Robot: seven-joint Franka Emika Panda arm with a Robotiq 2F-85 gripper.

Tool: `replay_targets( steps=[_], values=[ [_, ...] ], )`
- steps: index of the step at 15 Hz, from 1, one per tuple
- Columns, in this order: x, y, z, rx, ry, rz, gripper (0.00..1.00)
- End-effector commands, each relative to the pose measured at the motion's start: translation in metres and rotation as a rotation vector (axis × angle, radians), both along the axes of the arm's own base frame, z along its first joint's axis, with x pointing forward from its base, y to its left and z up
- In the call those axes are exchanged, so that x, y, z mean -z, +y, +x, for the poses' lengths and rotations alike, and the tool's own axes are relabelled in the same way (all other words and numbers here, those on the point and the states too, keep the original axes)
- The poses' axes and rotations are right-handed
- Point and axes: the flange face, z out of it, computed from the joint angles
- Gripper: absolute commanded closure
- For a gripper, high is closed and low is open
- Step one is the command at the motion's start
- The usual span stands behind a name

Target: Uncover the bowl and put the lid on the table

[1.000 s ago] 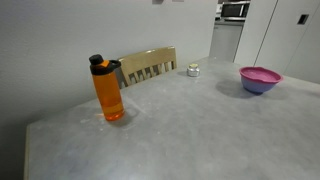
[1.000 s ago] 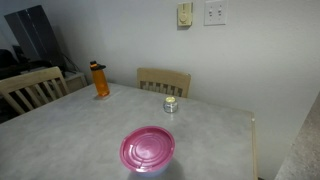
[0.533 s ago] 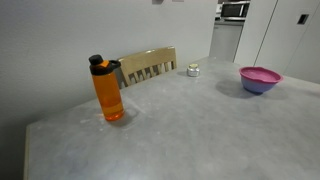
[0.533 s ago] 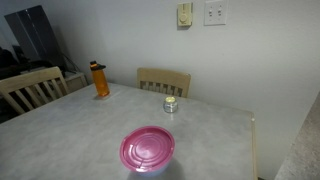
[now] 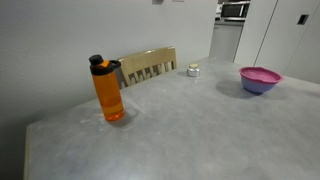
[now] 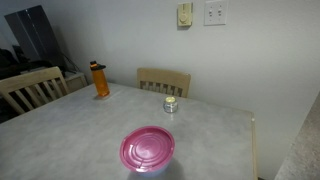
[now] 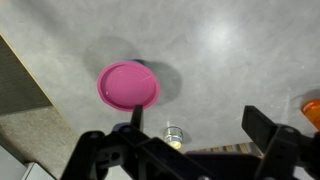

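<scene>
Okay, so I'm at the very start here: the lid [image 7: 128,84] is sitting flat on the bowl [image 5: 258,86], nothing touched. My gripper [image 7: 190,140] hangs high above the table [image 7: 230,50]. The fingers [image 7: 270,140] are spread wide and holding nothing at all.

In the wrist view the pink disc is up around 10 o'clock from the middle of the frame, well apart from me. Only a sliver of blue bowl peeks out at its 1 o'clock edge. My guess at the next move: slide over until the lid is centred between the fingers, then drop down. It's flat and thin, so I'd say I have to catch it by the raised rim. Pinch badly and the light bowl probably comes up with it or skids.

The surface is a pale grey, slightly mottled top with plenty of bare room for setting the lid down. A small jar [image 7: 173,135] sits at roughly 5 o'clock from the lid. An orange bottle [image 7: 312,110] is way out at 3 o'clock.

In an exterior view there's a wooden chair [image 6: 163,80] behind the jar, against a plain white wall with wall plates [image 6: 214,12].
</scene>
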Motion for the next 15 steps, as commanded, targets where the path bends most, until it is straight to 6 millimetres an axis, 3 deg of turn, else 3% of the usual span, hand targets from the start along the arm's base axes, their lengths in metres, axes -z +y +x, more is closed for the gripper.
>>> replay_targets(
  steps=[1, 6, 15],
  values=[
    [0.013, -0.004, 0.025, -0.056, 0.008, -0.027, 0.0],
    [0.033, -0.02, 0.042, -0.044, 0.012, -0.021, 0.0],
    [0.076, -0.074, 0.061, -0.134, 0.097, 0.003, 0.0]
  ],
)
